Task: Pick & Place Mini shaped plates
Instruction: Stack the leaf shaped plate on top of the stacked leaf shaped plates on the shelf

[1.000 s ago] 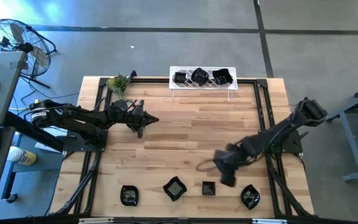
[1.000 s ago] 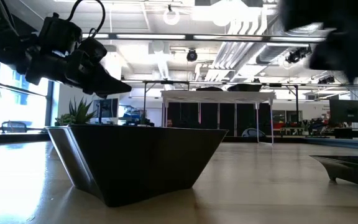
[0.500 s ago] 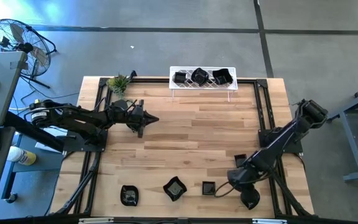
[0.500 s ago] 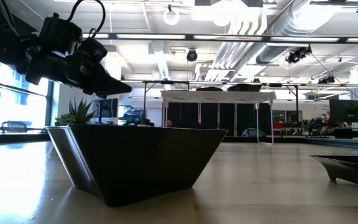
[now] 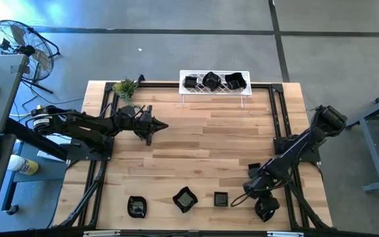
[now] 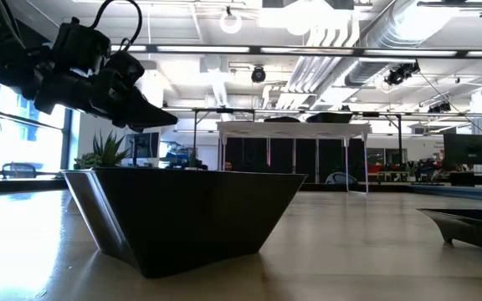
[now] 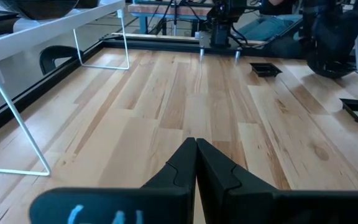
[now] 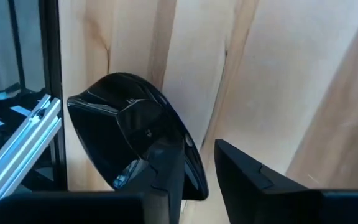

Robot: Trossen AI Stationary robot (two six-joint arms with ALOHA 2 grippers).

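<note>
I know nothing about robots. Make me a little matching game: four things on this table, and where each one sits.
Things:
1. rack
2. plant
3. left gripper
4. right gripper

Places:
A. far left corner
B. over the near right plate
C. far edge, holding three plates
D. above bare wood, left of centre

Pairs: 1-C, 2-A, 3-D, 4-B

An open industrial lab or workshop; exposed ceiling ducts (image 6: 392, 33) and strip lights hang overhead. Grey concrete floor (image 5: 176, 46); a floor fan (image 5: 15, 39) stands nearby.
</note>
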